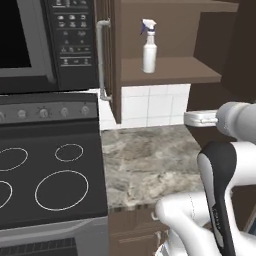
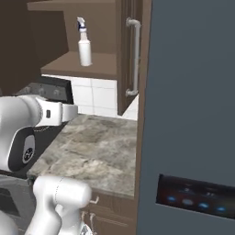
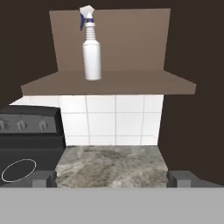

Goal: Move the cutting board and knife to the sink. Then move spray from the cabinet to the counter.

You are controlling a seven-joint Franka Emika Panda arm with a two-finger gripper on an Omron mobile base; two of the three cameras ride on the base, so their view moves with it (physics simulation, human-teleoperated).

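On your left sits the black stovetop [image 1: 50, 185] with its white rings, under the microwave [image 1: 47, 42]. Next to it, the grey marbled worktop [image 1: 150, 162] runs back to the white wall tiles [image 1: 150, 105]. Above it, the cabinet [image 1: 170, 70] stands open, and the spray bottle [image 1: 149, 46] stands upright on its shelf, nozzle on top. Your end effector [image 3: 113, 178] is spread fully wide, holding nothing, facing the shelf from well back. The dark fridge [image 2: 193, 114] rises on the right.
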